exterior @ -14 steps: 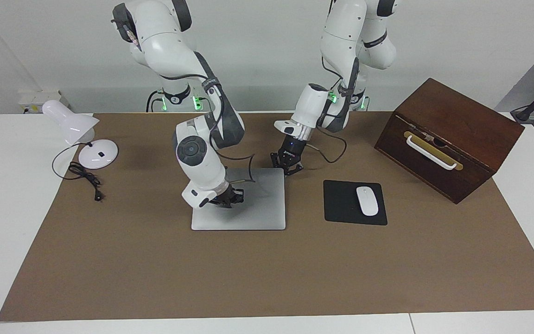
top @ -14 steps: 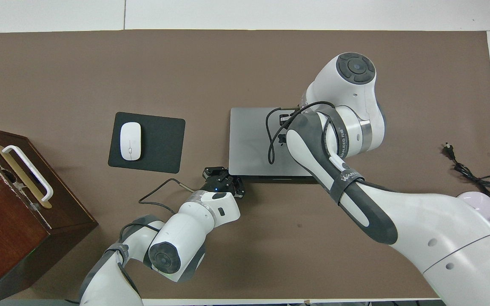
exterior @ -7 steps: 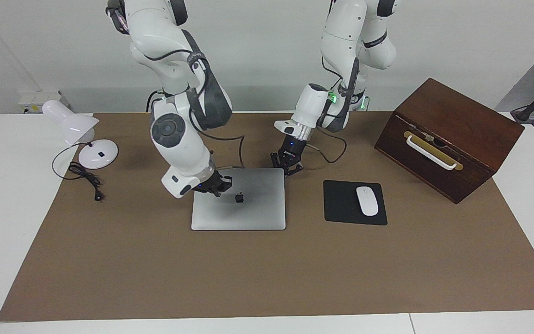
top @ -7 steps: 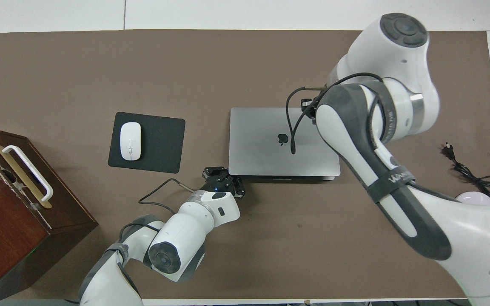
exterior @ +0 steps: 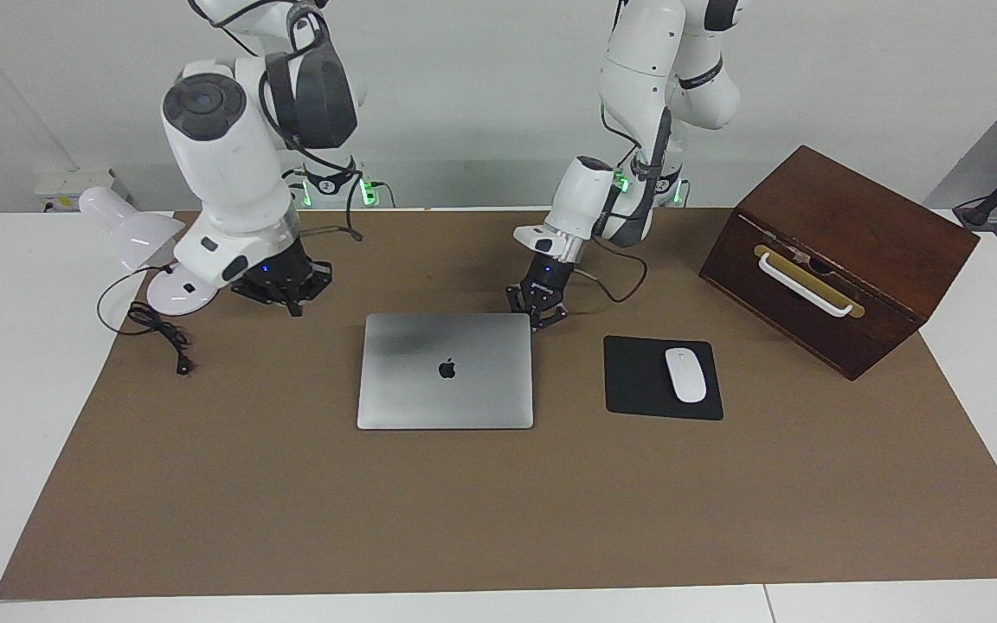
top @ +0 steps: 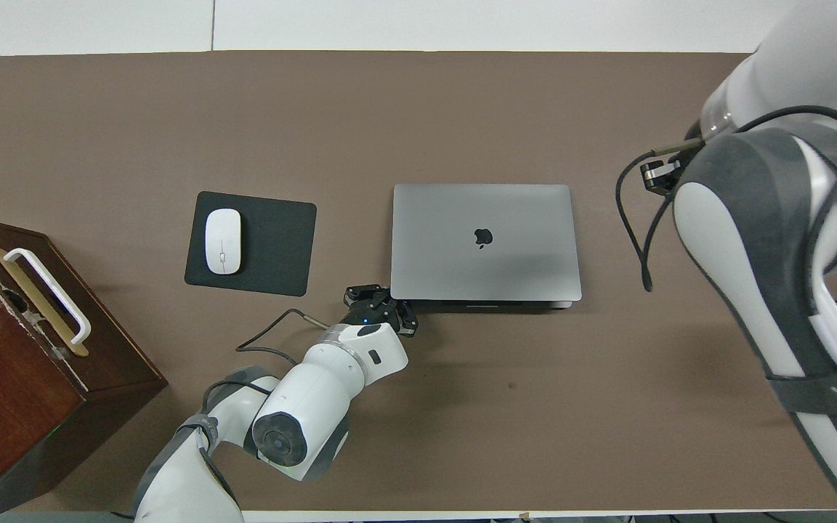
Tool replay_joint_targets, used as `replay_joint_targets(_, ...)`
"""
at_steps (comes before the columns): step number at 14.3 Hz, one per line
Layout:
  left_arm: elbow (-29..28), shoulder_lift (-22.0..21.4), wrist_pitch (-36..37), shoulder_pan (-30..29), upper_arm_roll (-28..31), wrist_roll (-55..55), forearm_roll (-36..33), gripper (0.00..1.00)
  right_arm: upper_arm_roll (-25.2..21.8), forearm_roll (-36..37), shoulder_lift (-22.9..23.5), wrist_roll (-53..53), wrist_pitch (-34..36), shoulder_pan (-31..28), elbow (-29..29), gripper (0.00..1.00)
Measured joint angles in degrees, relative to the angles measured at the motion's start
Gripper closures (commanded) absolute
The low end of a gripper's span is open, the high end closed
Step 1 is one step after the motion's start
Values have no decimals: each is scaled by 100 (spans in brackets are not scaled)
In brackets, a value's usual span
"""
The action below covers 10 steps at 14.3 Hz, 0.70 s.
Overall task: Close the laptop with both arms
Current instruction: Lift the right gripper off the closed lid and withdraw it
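The laptop (exterior: 445, 370) lies shut and flat on the brown mat (exterior: 498, 519), near the middle of the table, its lid with the apple logo facing up. At its corner nearest the robots, on the side toward the left arm's end of the table, the left gripper (exterior: 537, 315) is down low, right against the laptop's edge, its fingertips pinched together on nothing I can see. The right gripper (exterior: 280, 285) hangs in the air over the mat toward the right arm's end of the table, well clear of the laptop, and it too is clenched and empty. Beside the laptop toward the left arm's end lies a black mouse pad (exterior: 640, 378) with a white mouse (exterior: 685, 374) on it. A dark wooden box (exterior: 836, 255) with a white handle stands farther along that way. At the right arm's end sits a white desk lamp (exterior: 148, 247), its black cord (exterior: 157, 329) trailing onto the mat.
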<state>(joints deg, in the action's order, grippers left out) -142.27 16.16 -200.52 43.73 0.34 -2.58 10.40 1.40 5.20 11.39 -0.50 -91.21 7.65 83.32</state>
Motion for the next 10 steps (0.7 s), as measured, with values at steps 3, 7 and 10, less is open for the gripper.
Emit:
replay_joint_targets(3, 0, -1, 1, -5, 18, -133, 1, 100, -6, 54, -261, -568, 52, -349, 11, 100)
replay_joint_targets(7, 7, -70, 188, -71, 24, -293, 3, 100, -12, -68, -488, -576, -160, -785, 191, 96)
replay_joint_targets(10, 10, -371, 983, -185, 47, -374, 4, 100, -14, -536, -708, -205, -515, -963, 668, 36)
